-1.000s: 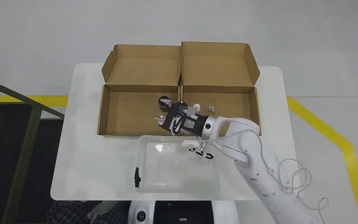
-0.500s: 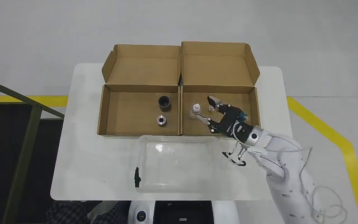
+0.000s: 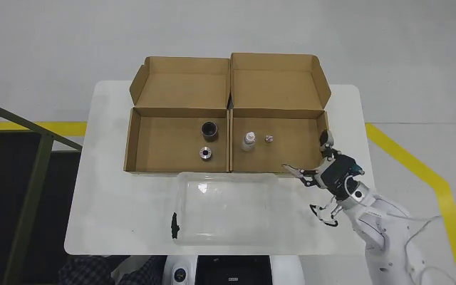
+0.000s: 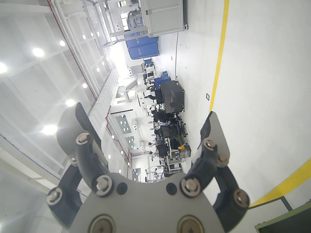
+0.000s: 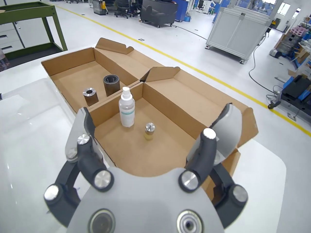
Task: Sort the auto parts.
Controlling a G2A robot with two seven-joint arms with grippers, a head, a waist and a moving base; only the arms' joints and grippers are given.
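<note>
Left gripper: fingers spread wide with nothing between them. It points out at the hall, away from the table.
Table: white top. I give places as clock hours about its middle, read from the top view.
Black piece: small and slim, at 7 o'clock, against the left rim of the clear tray. I cannot tell whether it lies inside the wall or just outside it.
Clear tray: at 6 o'clock, close against the near walls of both cartons.
Left carton: at 11 o'clock, lid folded back. It holds two metal cylinders.
Dark sleeve: upright, toward the right end of the left carton.
Metal bushing: shorter and upright, at 6 o'clock of the sleeve and apart from it.
Right carton: at 1 o'clock, lid folded back, side by side with the left carton.
Spray bottle: upright, just beside the shared wall.
Capped vial: upright, at 3 o'clock of the bottle and apart from it.
Right gripper: at 3 o'clock, by the near right corner of the right carton, fingers spread and holding nothing.
Step in hand: I judge that the right arm is drawing back from the cartons after setting down a part. Neither gripper carries anything, and four parts stand in the cartons.
Next move: the black piece appears to be the one part left unsorted. It lies well apart from the right gripper, so I judge the left arm better placed. The pick calls for a low pinch across the narrow width, keeping off the tray wall.
</note>
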